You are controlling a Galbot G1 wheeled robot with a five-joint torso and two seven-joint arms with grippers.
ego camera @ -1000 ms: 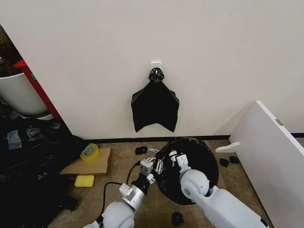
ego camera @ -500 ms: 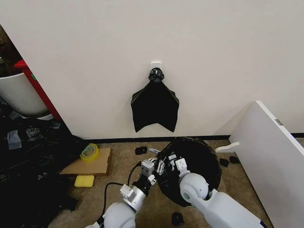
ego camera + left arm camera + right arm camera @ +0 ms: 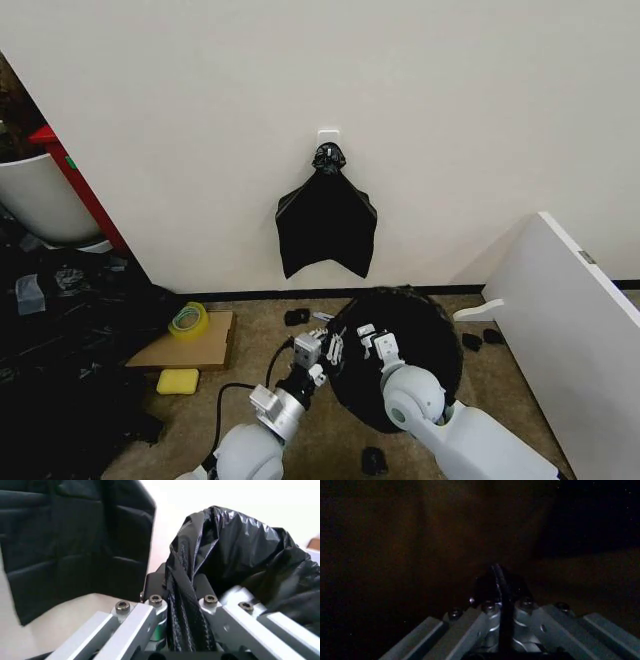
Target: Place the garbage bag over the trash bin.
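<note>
fingers [image 3: 150,588] of the left gripper [image 3: 181,583] are pinched on a bunched fold of the garbage bag [image 3: 235,555], seen in the left wrist view. right gripper [image 3: 499,578] is clamped on a thin dark edge too, prob the bag's other side, w/ its camera buried in black plastic. in the head view both grippers, left [image 3: 322,345] and right [image 3: 366,338], hold the bag [image 3: 415,335] open just above the floor, below the bunch of black bags [image 3: 326,228] hung on the wall.

vs a sec ago: the bag mouth has slid a bit toward the wall and the right arm has pulled in closer to the robot, so the opening reads rounder and wider. trash bin itself can't be made out; black plastic covers where it'd be. judging by that, the stretch-over step looks well along but not seated yet.
</note>
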